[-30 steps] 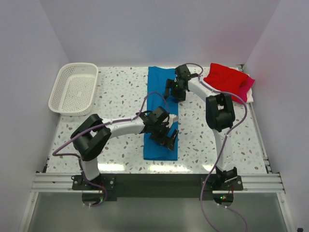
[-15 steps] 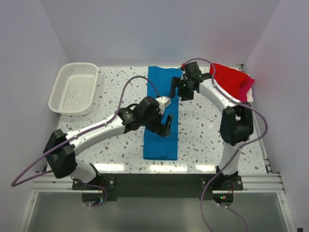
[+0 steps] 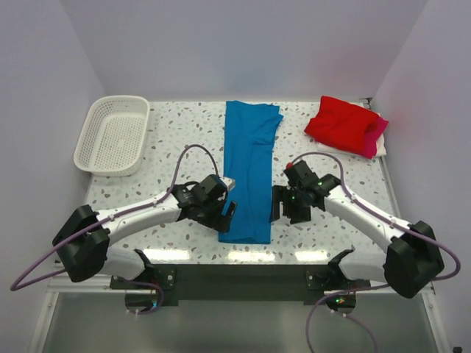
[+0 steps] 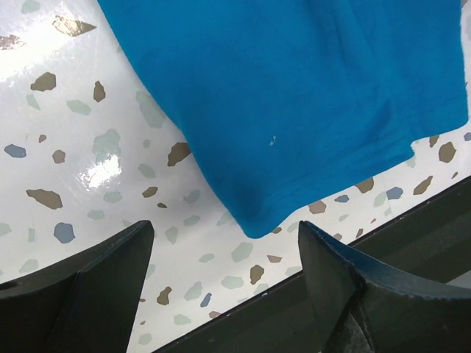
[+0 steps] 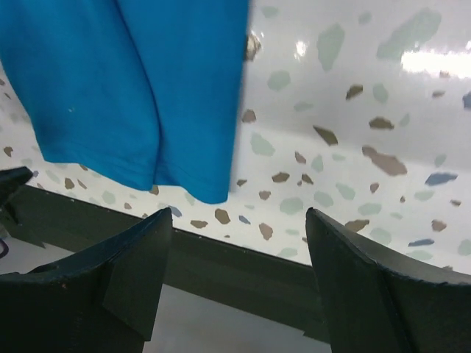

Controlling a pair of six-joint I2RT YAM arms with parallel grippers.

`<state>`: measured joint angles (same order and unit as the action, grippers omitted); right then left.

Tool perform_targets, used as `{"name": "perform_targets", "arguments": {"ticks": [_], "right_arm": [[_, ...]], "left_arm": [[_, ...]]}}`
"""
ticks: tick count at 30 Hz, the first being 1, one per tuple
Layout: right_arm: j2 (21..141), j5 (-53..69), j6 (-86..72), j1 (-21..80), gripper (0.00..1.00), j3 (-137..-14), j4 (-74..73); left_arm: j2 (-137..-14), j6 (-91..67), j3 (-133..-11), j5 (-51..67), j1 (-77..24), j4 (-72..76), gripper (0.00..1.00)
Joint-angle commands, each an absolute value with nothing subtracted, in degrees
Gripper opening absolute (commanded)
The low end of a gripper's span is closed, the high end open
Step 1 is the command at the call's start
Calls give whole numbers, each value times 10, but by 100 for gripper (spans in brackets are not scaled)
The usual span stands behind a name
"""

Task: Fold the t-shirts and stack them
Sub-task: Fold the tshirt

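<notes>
The bright blue t-shirt (image 3: 249,169) lies folded into a long strip down the table's middle; it also shows in the left wrist view (image 4: 294,95) and the right wrist view (image 5: 125,81). The red t-shirt (image 3: 340,123) lies folded at the back right, on the magenta-pink t-shirt (image 3: 377,134). My left gripper (image 3: 225,215) is open and empty at the strip's near left corner; the left wrist view (image 4: 224,254) shows that corner between its fingertips. My right gripper (image 3: 282,206) is open and empty beside the near right corner, and is seen in its wrist view (image 5: 239,243).
A white mesh basket (image 3: 112,135) stands at the back left. The speckled table (image 3: 176,147) ends in a dark front rail (image 3: 243,257) just below the strip's near end. Walls close in the left, back and right.
Both grippers have moved from over the blue shirt's middle and far part toward me, to the strip's near corners. The blue shirt now lies uncovered and flat.
</notes>
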<state>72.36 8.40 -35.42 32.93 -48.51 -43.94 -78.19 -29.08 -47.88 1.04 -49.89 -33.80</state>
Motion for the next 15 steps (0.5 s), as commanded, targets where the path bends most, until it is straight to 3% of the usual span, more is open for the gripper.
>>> {"name": "perform_targets", "arguments": {"ticks": [1, 15], "right_arm": [[683, 77, -432, 347, 76, -459, -437], [734, 43, -512, 440, 70, -410, -349]], "left_arm": [[-766, -306, -469, 8, -497, -336, 83], [-794, -297, -442, 53, -497, -294, 76]]}}
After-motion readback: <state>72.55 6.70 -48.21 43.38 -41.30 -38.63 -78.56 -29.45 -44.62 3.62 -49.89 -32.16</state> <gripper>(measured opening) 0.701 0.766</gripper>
